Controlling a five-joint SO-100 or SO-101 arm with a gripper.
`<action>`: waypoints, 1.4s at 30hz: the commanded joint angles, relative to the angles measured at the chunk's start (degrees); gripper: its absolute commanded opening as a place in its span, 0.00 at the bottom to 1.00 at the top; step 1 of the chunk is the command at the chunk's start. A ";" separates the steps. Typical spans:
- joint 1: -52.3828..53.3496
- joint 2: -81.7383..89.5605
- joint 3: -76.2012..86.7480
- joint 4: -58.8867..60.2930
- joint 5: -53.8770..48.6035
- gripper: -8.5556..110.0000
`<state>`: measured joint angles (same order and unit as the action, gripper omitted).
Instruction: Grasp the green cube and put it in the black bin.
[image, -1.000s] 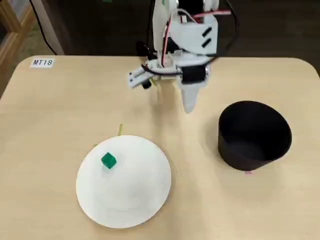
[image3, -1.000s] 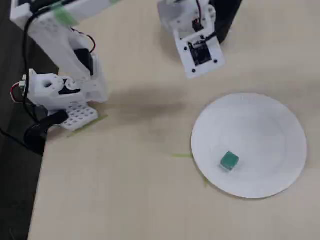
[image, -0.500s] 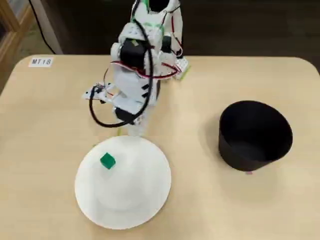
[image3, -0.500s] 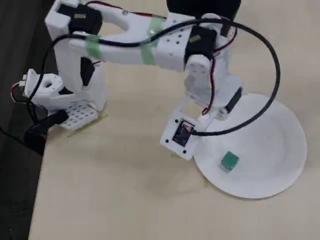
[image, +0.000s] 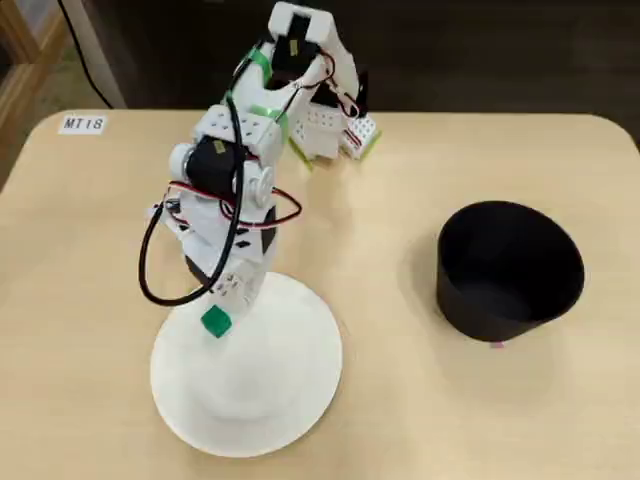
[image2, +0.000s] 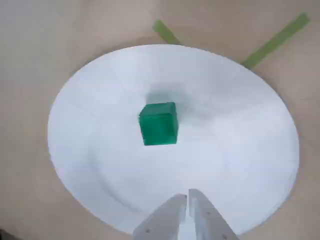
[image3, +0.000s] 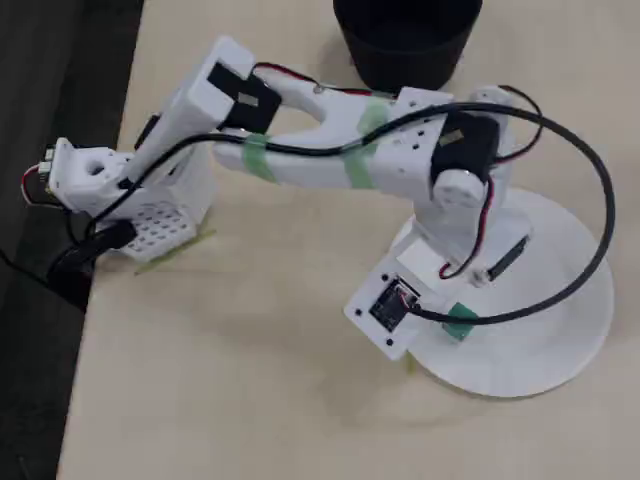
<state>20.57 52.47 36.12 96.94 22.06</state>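
The arm (image: 262, 150) is white, with green bands on its links and red and black wires looping along it. Its base (image3: 150, 215) sits at the table's edge; in a fixed view the upper link runs from there toward the elbow, then the forearm bends down steeply. The wrist (image3: 455, 190) points downward, with a small camera board (image3: 388, 305) on its side.

In the wrist view the gripper (image2: 188, 200) enters from the bottom edge, its two white fingers (image2: 162, 220) pressed almost together with only a thin slit between the tips. They grip nothing. In the fixed views the fingers are hidden under the wrist.
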 joint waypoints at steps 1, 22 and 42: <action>0.88 0.18 -5.01 3.25 -0.44 0.07; 5.36 -3.78 -5.89 8.88 -8.00 0.30; 2.90 -14.50 -16.44 8.61 -8.26 0.32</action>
<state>23.82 37.71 23.03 105.47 13.71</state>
